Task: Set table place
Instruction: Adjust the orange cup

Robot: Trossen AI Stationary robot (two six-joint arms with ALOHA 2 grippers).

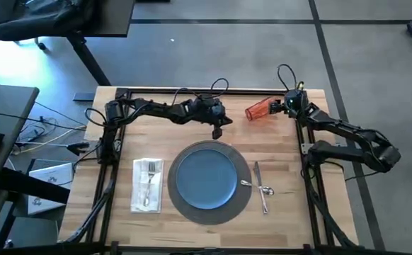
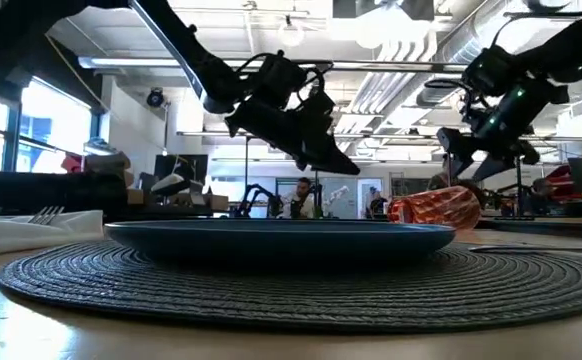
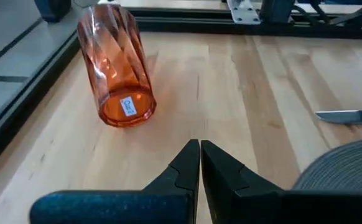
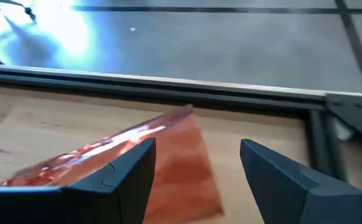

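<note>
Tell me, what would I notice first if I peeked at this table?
Probably the shiny orange glass, tipped on its side near the table's far edge, with the right gripper open right beside it. Next, the blue plate on the round dark placemat in the middle, with a fork on a napkin to one side.
</note>
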